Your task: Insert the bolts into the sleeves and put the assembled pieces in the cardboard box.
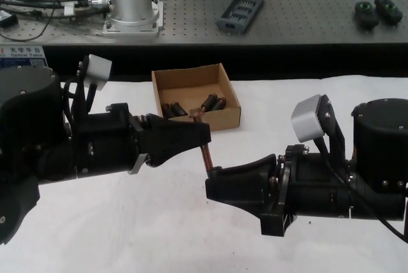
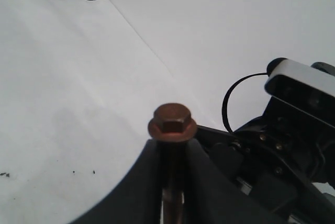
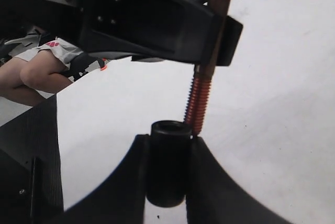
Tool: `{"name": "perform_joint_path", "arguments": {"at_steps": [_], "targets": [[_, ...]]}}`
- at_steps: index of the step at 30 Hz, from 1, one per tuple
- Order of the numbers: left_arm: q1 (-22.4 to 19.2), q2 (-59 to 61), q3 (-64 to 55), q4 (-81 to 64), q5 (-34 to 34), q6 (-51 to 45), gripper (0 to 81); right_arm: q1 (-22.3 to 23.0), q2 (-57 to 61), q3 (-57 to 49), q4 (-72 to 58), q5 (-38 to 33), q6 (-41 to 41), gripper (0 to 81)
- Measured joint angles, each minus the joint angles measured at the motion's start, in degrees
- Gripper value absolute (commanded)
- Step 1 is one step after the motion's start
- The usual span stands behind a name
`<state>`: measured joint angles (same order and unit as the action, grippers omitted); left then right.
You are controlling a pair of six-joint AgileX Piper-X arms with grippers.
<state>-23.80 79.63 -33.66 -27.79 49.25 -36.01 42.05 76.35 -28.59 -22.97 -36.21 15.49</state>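
Bolt (image 3: 200,98), upright, threads down, clamped in left gripper (image 1: 203,132), tip just beside the sleeve (image 3: 168,166) rim, apparently not yet in its bore; sleeve upright, mouth up, pinched by right gripper (image 1: 214,180).

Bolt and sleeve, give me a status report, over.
Left gripper shut on bolt, right gripper shut on sleeve. Bolt threads down, tip beside sleeve mouth, not in. Nothing in the way; cardboard box behind, pieces inside.
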Motion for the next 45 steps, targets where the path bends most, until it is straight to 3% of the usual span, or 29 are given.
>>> {"name": "perform_joint_path", "arguments": {"at_steps": [45], "targets": [[0.0,0.0,0.0,-2.6,2.7,-5.5,0.6,0.1,0.0,0.0,-0.3,0.7,0.3,4.3]]}}
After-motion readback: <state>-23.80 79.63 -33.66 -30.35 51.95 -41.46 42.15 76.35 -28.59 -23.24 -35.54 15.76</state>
